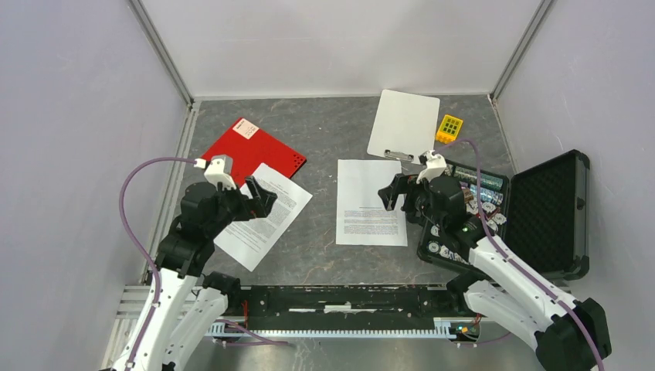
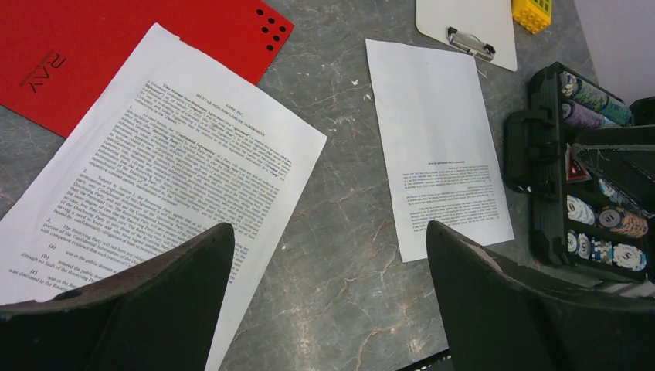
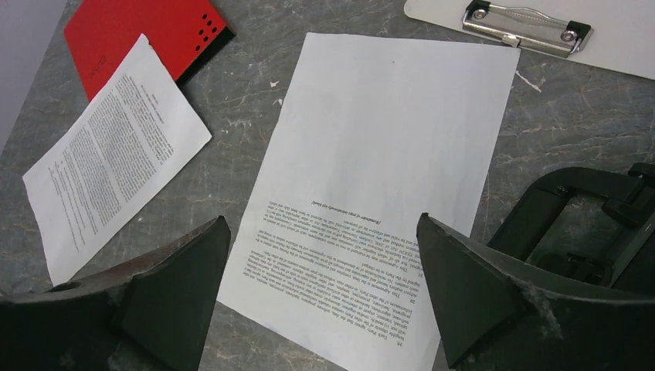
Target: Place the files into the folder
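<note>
Both hands gape, empty. Left hand (image 1: 261, 195) hovers over the slanted white printed paper sheet (image 1: 272, 222), its far edge overlapping the flat red rectangular folder (image 1: 255, 147) just beyond. Right hand (image 1: 391, 192) hangs beside the second printed sheet (image 1: 369, 205), well apart from the folder: left is nearer.

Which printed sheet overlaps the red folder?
The tilted, fully printed left sheet; its top corner lies on the folder. The centre sheet, printed on its lower half only, lies clear of it.
</note>
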Tool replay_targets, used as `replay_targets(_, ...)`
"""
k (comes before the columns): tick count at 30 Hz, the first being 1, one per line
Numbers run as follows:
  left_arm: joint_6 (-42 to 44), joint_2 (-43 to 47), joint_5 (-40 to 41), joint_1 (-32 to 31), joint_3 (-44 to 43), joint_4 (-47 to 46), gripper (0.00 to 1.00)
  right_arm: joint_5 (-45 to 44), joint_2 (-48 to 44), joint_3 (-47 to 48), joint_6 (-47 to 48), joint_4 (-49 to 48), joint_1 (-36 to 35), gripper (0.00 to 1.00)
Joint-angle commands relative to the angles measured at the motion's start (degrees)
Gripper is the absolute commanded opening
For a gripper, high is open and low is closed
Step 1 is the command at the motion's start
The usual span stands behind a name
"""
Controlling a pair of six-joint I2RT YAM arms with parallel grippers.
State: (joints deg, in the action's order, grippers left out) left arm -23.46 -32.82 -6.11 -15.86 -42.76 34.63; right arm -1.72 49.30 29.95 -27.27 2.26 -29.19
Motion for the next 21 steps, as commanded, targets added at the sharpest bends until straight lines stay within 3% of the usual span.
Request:
replay_targets(1,1.3,0.8,0.1,0.2,0.0,-1.2,1.00,-0.5,-0.3,-1.0,-0.5,-3.7,0.1,0.98)
replay_targets(8,0.9,1.6,5.8,0.2,-1.1,1.4,1.00,4.3,5.4,-0.8,-3.9,-12.2,0.0,0.98)
replay_targets(12,0.4,4.7,11.0,0.2,-1.0,2.0,1.00,11.8,12.3,-1.6,0.7,-27.9,-2.6,0.98)
replay_targets(17,-1.0,9.0,14.1,0.2,-0.4,2.0,1.00,18.9,30.4,9.0,11.5,-28.9,-5.2,0.98)
replay_targets(21,-5.1,8.0,16.3,0.2,-0.8,3.3,0.98,29.4,46.8,19.8,12.4,-30.0,-7.0,0.96)
